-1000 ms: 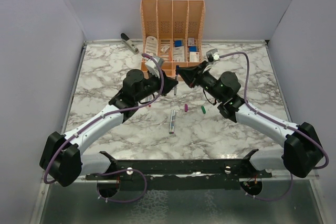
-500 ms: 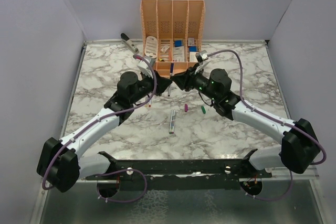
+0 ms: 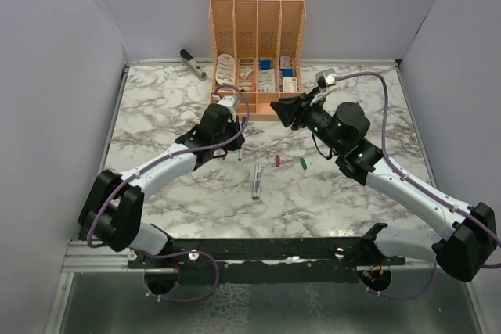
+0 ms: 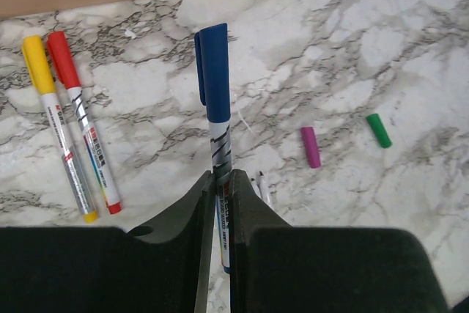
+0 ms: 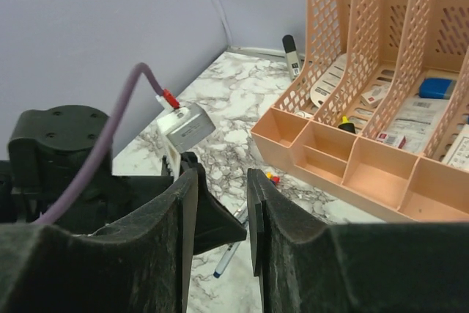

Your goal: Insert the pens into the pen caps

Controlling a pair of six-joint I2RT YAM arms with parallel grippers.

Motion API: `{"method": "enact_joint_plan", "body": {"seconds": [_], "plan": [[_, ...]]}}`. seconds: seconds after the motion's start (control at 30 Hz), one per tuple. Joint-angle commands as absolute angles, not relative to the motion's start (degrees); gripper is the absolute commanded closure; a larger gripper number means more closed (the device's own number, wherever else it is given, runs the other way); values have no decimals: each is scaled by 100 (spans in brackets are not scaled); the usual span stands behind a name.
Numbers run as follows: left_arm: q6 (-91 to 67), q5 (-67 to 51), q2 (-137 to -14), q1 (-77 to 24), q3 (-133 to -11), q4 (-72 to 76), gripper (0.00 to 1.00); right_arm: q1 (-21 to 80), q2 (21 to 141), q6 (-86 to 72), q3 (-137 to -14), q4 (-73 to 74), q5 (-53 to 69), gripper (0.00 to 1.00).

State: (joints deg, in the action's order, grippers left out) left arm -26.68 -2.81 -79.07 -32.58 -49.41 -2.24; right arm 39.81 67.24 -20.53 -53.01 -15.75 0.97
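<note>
My left gripper [image 4: 220, 175] is shut on a whitish pen [image 4: 219, 146] with the blue cap [image 4: 213, 71] on its tip, held low over the marble. In the top view it [image 3: 235, 140] is in front of the organiser. Two capped pens lie to the left, one with the yellow cap [image 4: 35, 60] and one with the red cap [image 4: 63, 60]. The purple cap [image 4: 311, 146] and the green cap [image 4: 379, 130] lie loose to the right. Two uncapped pens [image 3: 257, 180] lie mid-table. My right gripper [image 5: 222, 210] [image 3: 280, 107] is open and empty, raised just right of the left gripper.
The orange organiser [image 3: 257, 52] with stationery stands at the back centre, its low front trays [image 5: 344, 159] close to both grippers. A grey stapler [image 3: 192, 64] lies at the back left. Grey walls close the table on three sides.
The two grippers met in front of the organiser. The right gripper has since drawn back to the right, open. The left gripper has swung down and left with the blue-capped pen.
</note>
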Motion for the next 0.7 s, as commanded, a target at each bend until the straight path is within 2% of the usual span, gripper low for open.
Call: {"method": "enact_joint_plan", "body": {"seconds": [0.0,0.27,0.67], "plan": [[-2621,327,-8618,-3227,-5361,-684,100,4017,6610,-1901,-5324,-977,-344,67],[-2671,785,-9890,-3204,-6107,-993,100,4014,6828,-1955,-5354,202,-776,68],[-2555,1586,-10626,-3143,-6870,-1648,100,4015,6732,-2082,-5020,335,-827,68]]}}
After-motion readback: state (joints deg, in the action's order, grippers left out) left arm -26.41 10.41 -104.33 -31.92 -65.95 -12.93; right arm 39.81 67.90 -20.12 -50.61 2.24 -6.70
